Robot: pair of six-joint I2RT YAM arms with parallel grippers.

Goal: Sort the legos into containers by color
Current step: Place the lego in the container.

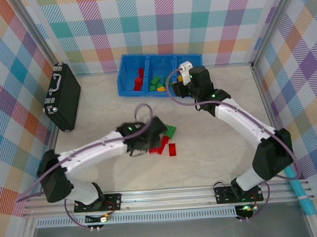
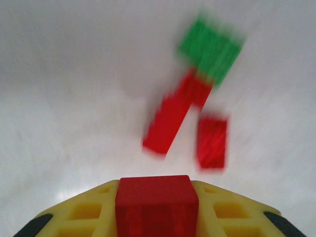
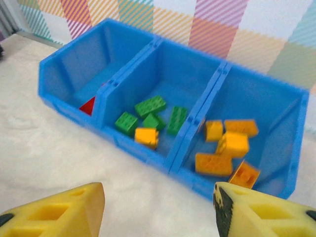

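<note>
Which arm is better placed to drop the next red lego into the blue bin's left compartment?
The left arm: its jaws clamp a small red plastic brick; the right arm hovers open-jawed by the blue plastic bin, empty.

Top camera looks down from the near side; wrist cameras close in on its far blue bin [image 3: 69, 74] and central red legos [image 2: 165, 123].

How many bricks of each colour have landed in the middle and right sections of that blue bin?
Green bricks: 4, all in the middle section
Yellow-orange bricks: 6, five in the right section and one in the middle
Total: 10
</note>
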